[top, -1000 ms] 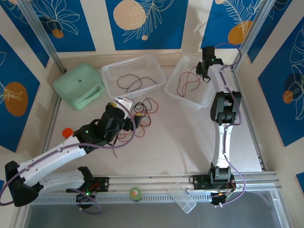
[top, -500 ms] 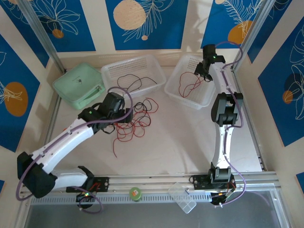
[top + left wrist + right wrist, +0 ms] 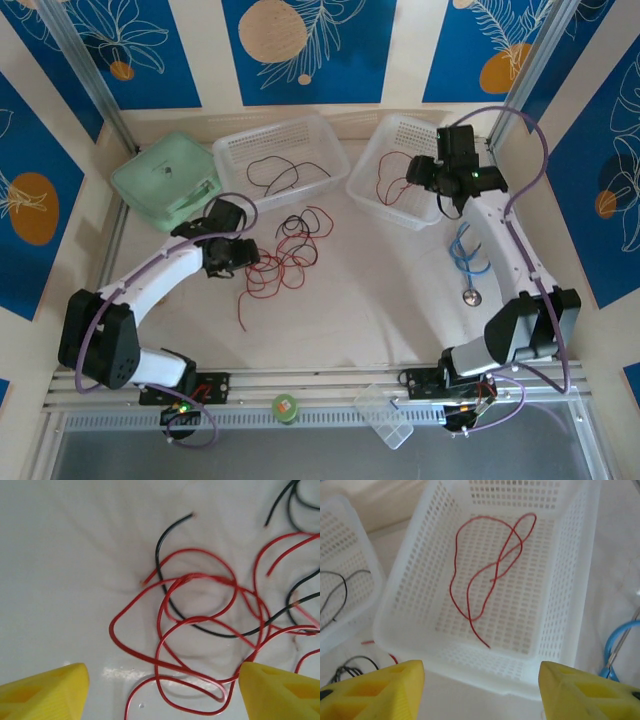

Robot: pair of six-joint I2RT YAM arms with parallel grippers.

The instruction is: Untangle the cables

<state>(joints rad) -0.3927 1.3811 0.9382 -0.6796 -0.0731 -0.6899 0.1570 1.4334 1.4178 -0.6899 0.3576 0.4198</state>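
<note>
Both of my arms have shifted: my left one has pulled back toward the left edge of the tabletop (image 3: 400, 290), and my right one has swung its elbow out to the right edge, uncovering a thick blue tube with a round metal disc (image 3: 468, 255). My left end effector (image 3: 162, 687) hangs low over the left side of the tangle of thin red and black cables (image 3: 285, 255), which lies loose near the middle of the tabletop. Its yellow fingers (image 3: 45, 690) stand wide apart with nothing clamped, red loops lying on the surface under the gap. My right end effector (image 3: 482, 687) hovers at the near rim of the white perforated plastic basket (image 3: 565, 605) in the far right corner, fingers apart and empty. One red cable (image 3: 485, 575) lies curled on that basket's floor. A second white perforated basket (image 3: 300, 128) along the far edge holds a black cable (image 3: 285, 172). A mint-green plastic case (image 3: 165, 180) sits toward the far left corner.
</note>
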